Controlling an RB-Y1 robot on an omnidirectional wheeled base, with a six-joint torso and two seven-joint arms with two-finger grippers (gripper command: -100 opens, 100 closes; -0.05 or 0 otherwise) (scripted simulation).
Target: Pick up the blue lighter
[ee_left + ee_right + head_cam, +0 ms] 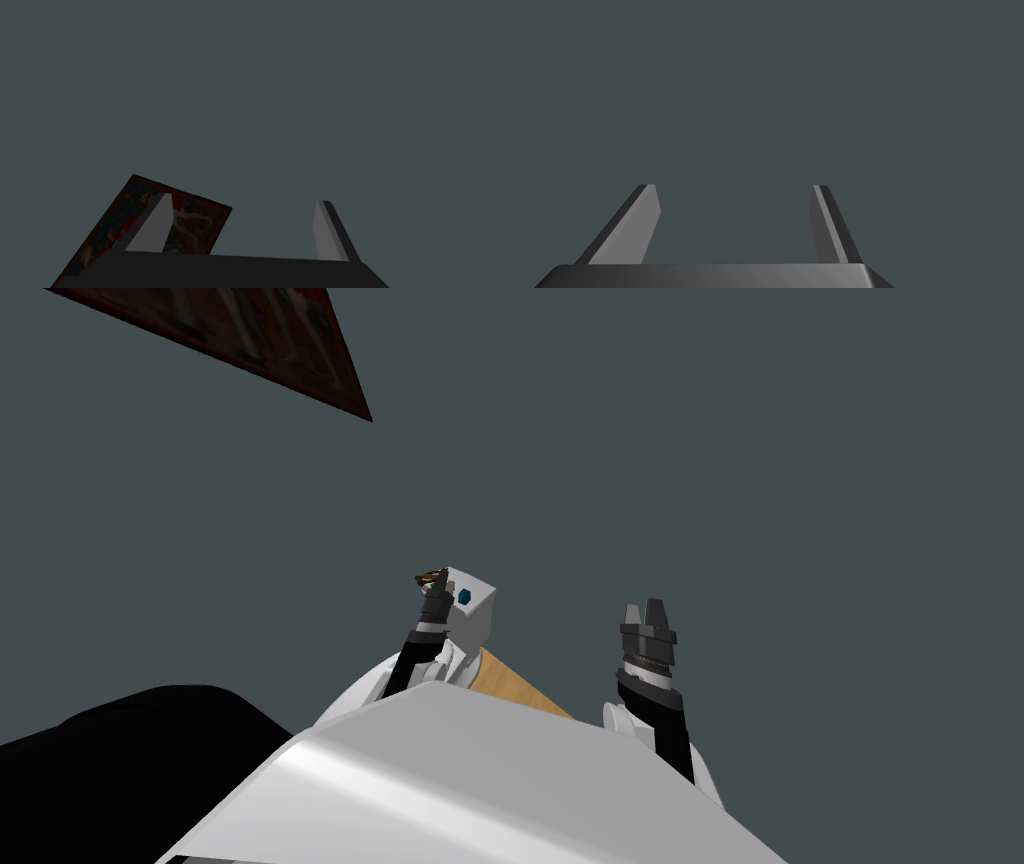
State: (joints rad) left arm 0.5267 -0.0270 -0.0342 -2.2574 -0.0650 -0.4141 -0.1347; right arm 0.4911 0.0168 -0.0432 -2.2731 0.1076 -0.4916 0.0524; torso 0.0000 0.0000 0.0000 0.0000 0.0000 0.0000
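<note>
Reaching side: your left fingers [152, 230], spread, empty, nearer.
Blue lighter [464, 596]: just beside them, toward your right fingers [632, 230], also spread.
Axis: unclear.

Small hexagonal lighter [465, 596] was teal-blue, box-shaped block [482, 608] white w/ grey-shaded side, flat board [515, 686] tan, flat rectangular panel [197, 227] dark red-edged w/ mottled blue-brown pattern, bkgd surface [700, 438] plain slate grey
</note>
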